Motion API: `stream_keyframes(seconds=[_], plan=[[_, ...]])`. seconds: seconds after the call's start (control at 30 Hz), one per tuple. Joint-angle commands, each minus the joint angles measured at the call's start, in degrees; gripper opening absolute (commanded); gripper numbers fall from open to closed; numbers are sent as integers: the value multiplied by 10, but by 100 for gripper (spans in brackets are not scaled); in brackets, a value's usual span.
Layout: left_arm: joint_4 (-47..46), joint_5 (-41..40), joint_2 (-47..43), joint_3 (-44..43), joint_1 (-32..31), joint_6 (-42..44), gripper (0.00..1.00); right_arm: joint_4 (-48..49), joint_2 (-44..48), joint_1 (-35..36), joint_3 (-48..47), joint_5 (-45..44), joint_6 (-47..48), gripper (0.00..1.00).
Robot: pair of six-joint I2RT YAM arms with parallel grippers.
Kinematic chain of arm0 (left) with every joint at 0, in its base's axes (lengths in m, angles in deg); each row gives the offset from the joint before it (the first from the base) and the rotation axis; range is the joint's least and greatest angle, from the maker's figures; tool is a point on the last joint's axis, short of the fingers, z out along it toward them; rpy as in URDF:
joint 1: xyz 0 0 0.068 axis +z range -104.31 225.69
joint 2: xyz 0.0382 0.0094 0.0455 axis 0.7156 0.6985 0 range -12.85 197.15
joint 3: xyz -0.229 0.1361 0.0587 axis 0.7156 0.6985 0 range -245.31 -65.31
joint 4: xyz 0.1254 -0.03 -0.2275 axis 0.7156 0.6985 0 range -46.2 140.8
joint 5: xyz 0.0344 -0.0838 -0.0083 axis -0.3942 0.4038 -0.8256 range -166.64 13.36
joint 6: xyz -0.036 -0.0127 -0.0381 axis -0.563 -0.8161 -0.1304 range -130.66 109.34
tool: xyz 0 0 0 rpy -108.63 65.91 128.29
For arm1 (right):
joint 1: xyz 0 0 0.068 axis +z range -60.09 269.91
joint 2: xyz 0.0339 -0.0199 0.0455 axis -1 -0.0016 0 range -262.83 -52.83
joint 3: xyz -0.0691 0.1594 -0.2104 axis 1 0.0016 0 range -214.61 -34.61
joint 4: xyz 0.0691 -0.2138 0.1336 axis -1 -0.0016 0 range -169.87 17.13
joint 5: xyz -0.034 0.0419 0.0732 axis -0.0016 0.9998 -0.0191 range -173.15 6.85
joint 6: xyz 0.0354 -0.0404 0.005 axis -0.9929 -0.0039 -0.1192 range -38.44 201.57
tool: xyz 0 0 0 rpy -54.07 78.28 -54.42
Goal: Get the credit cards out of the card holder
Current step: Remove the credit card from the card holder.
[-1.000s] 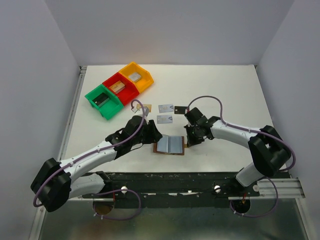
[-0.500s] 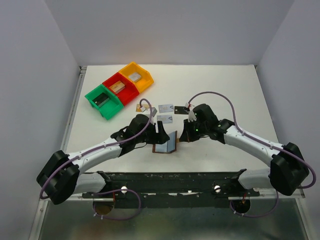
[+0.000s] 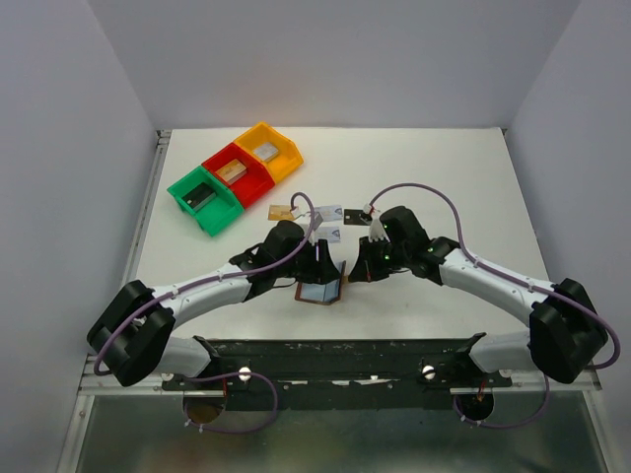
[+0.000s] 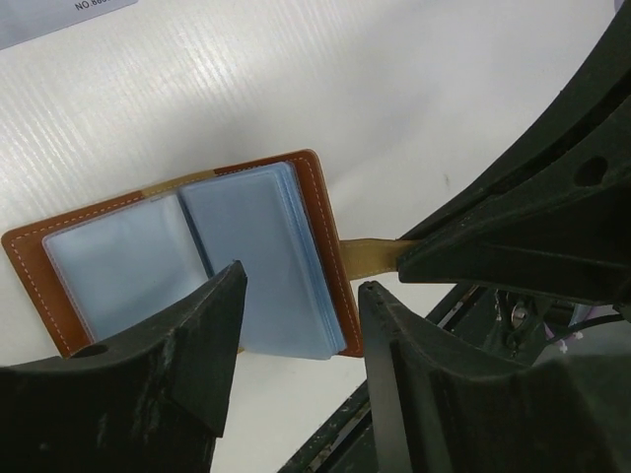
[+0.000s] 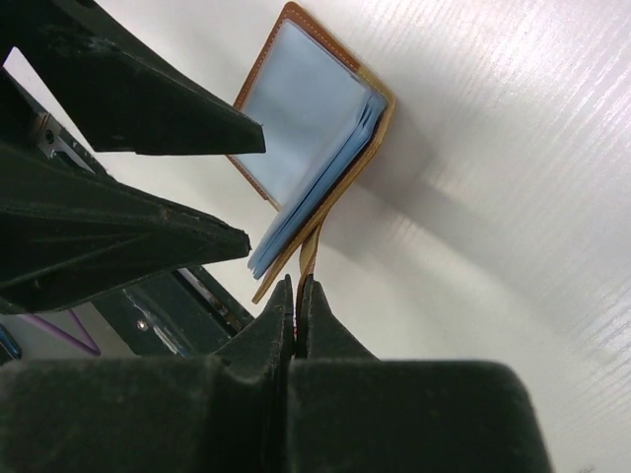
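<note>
The brown card holder (image 3: pixel 321 290) lies near the table's front edge, with its right half raised. In the left wrist view the card holder (image 4: pixel 128 258) is open on its light-blue sleeves. My right gripper (image 3: pixel 356 273) is shut on the holder's snap tab (image 5: pixel 309 251) and holds that half up. My left gripper (image 3: pixel 320 264) is open just above the holder, with its fingers (image 4: pixel 202 345) on either side of the right sleeve stack. A gold-tan card (image 3: pixel 283 212) and two silvery cards (image 3: pixel 327 212) lie on the table behind. A black card lies beside them.
Green (image 3: pixel 204 200), red (image 3: pixel 237 174) and yellow (image 3: pixel 268 150) bins stand in a diagonal row at the back left, each with a block inside. The black base rail (image 3: pixel 325 347) runs just in front of the holder. A silvery card's corner (image 4: pixel 59 12) shows in the left wrist view.
My right gripper closed on the snap tab and lifted the holder's right half, so the flat-open holder now stands partly folded. My left gripper moved right, over the holder.
</note>
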Motion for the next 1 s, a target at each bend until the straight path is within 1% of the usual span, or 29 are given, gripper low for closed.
stream_keyframes(seconds=[0.0,0.1,0.23,0.37,0.5,0.7,0.8,0.97], plan=[[8,0,4,-7,-2,12,59,6,-9,-1,-3,-4,-7,0],[15,-9,3,-3,-2,15,57,8,-9,-1,2,-13,-5,0],[10,0,11,-6,-2,20,60,10,-9,-1,1,-13,-3,0],[12,7,27,-15,-2,24,60,6,-2,-1,-1,-12,-4,0],[23,8,40,-24,-2,26,55,10,13,-1,3,-17,-6,0],[26,4,45,-23,-2,26,53,10,12,-1,4,-14,-5,0],[32,-12,46,-25,-2,24,49,9,11,-2,5,-14,-6,0],[60,-42,38,-20,-3,17,47,10,12,-1,7,-18,-4,0]])
